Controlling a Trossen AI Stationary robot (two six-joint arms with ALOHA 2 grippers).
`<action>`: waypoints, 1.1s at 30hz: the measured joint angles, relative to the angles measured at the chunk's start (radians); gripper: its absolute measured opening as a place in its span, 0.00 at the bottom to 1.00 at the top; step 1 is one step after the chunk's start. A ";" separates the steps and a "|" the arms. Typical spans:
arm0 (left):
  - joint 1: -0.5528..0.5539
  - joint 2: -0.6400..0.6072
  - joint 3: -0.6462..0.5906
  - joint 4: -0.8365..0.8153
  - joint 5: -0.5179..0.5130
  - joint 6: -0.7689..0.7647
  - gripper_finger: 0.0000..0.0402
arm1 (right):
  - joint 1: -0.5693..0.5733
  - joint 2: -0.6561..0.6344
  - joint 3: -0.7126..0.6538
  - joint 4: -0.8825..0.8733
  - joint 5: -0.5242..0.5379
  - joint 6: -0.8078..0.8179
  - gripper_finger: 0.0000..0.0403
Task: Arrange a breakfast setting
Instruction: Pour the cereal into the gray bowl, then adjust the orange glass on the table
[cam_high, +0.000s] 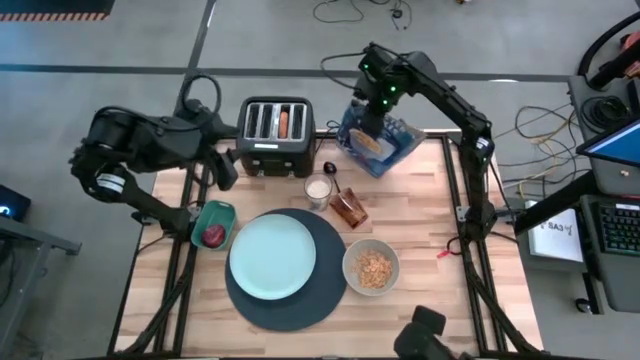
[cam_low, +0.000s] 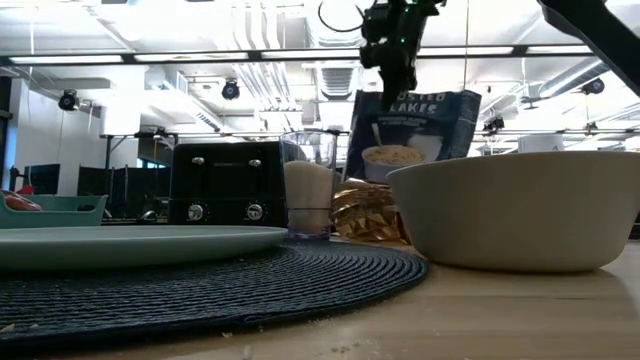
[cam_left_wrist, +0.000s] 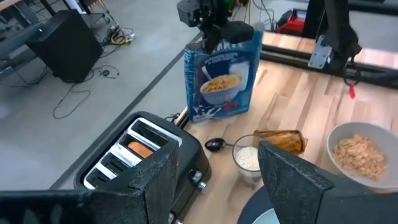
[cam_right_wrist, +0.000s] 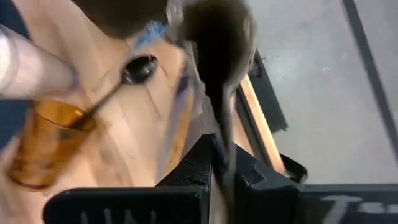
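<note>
The blue cereal box (cam_left_wrist: 225, 71) stands upright at the table's far edge, with my right gripper (cam_high: 378, 100) shut on its top. The pale blue plate (cam_high: 272, 256) lies on the dark blue mat (cam_high: 300, 305). The cream bowl (cam_high: 371, 267) holds cereal. The amber glass (cam_high: 350, 208) lies on its side by the dark spoon (cam_high: 332, 172). The bagel (cam_high: 284, 122) sticks in a toaster slot. The dark red fruit (cam_high: 213, 235) sits in the teal dish. My left gripper (cam_high: 225, 170) is open and empty beside the toaster's left end. My right gripper pinches the cereal box's top edge (cam_right_wrist: 219, 134) between its two fingers, coming from above and pointing down. The box hangs upright below the fingers. Its bottom (cam_left_wrist: 208, 115) is at the table top by the far edge; whether it rests there I cannot tell.
The black four-slot toaster (cam_high: 275, 135) stands at the far edge, left of the box. A clear glass of milk (cam_high: 318, 190) stands between the toaster and the amber glass. The teal dish (cam_high: 215, 222) is at the left of the mat. Bare wood lies at the right.
</note>
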 joint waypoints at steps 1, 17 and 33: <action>0.000 0.000 -0.009 0.000 0.000 0.004 0.50 | 0.000 0.005 0.000 0.003 0.017 -0.010 0.03; 0.000 -0.071 -0.277 0.069 -0.045 0.006 0.50 | -0.018 0.011 -0.002 0.014 0.103 -0.009 0.40; 0.038 -0.167 -0.467 0.240 -0.060 0.014 0.50 | -0.010 -0.118 -0.002 0.015 0.055 0.149 0.44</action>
